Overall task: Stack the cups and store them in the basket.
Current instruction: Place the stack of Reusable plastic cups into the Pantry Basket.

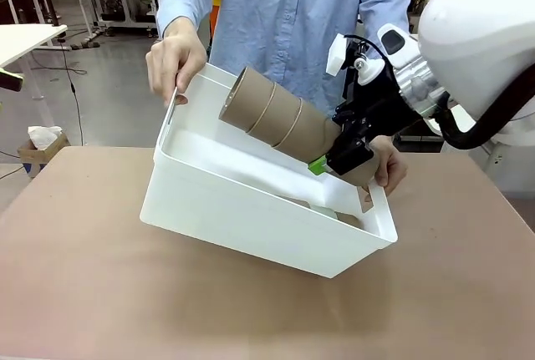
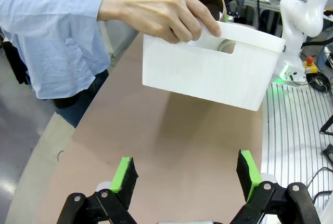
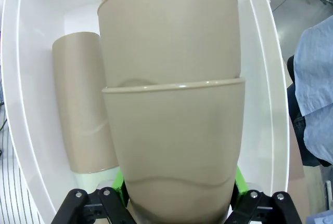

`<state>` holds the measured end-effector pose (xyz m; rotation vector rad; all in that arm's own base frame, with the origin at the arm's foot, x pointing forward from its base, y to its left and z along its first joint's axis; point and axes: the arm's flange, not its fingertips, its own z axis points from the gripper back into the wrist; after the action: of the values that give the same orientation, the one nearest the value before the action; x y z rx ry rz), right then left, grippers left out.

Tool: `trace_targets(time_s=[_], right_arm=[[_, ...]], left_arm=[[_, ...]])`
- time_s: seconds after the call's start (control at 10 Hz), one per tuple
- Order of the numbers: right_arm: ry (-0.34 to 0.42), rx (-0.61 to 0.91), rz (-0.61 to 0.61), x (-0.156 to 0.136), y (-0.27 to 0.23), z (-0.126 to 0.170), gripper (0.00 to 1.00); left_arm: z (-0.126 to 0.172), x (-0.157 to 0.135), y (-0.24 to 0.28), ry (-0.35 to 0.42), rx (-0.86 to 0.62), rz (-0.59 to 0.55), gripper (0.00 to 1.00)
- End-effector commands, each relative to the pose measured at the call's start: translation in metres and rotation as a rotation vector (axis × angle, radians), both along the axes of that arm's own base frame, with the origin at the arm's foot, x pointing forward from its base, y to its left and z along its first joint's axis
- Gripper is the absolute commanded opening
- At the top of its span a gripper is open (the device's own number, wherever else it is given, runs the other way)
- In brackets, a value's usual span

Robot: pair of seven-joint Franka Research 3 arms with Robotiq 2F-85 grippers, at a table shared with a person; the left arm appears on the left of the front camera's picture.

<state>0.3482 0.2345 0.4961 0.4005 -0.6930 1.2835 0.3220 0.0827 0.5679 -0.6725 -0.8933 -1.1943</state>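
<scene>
My right gripper (image 1: 338,158) is shut on the narrow end of a stack of tan-brown cups (image 1: 280,118), held on its side with the mouth toward the left. The stack hangs over the white basket (image 1: 242,210), which the person tilts toward me, one hand (image 1: 175,55) on each short side. In the right wrist view the stack (image 3: 171,104) sits between the green pads (image 3: 118,188), and another tan cup (image 3: 83,109) lies on the basket floor (image 3: 31,52). My left gripper (image 2: 187,176) is open above bare table, short of the basket (image 2: 208,73).
The brown table (image 1: 92,276) has free room in front of and left of the basket. A cardboard box (image 1: 38,147) sits on the floor beyond the table's far left corner. Workbenches stand behind the person.
</scene>
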Motion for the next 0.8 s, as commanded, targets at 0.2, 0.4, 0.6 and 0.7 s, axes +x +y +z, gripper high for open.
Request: trace_targets(time_s=[0.2, 0.4, 0.6, 0.7], right_arm=[[0.049, -0.015, -0.028, 0.036, 0.02, -0.011, 0.87], [0.063, -0.021, -0.029, 0.044, 0.031, -0.021, 0.87], [0.072, -0.046, -0.019, 0.044, 0.048, -0.029, 0.87], [0.069, -0.066, -0.024, 0.043, 0.054, -0.033, 0.87]], left_arm=[[0.002, -0.001, -0.001, 0.001, -0.011, -0.003, 1.0], [0.002, -0.001, -0.001, 0.001, -0.011, -0.003, 1.0], [0.002, -0.001, -0.001, 0.001, -0.011, -0.003, 1.0], [0.002, -0.001, -0.001, 0.001, -0.011, -0.003, 1.0]])
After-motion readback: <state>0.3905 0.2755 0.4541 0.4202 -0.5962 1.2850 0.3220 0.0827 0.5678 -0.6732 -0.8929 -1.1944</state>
